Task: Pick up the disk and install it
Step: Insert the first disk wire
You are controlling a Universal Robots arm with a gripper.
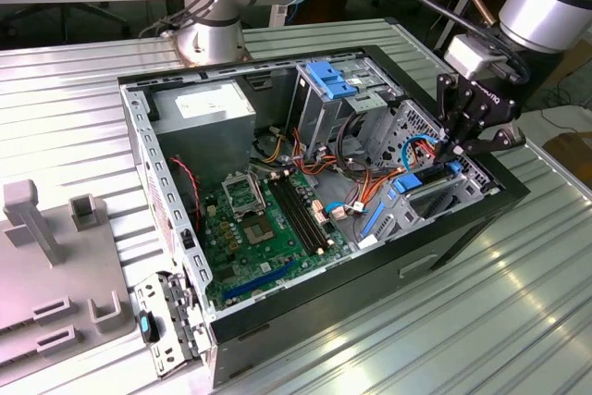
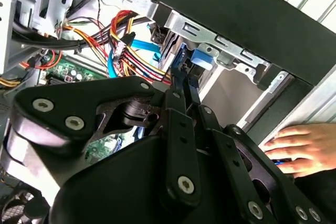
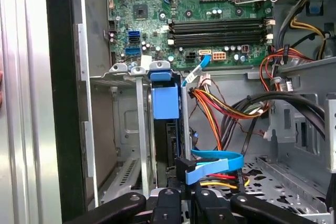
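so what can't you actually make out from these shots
- Disk in the first wrist view: just its blue carrier edge shows; the metal slab sits hidden in the drive cage.
- Gripper in the exterior view: fingertips lost among cables and cage, so contact is unclear.
- Hand in the second wrist view: cut off by the edge and partly covered by the gripper's links.

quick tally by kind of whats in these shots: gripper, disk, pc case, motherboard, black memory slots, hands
gripper: 1
disk: 1
computer case: 1
motherboard: 1
black memory slots: 4
person's hand: 1
total: 9
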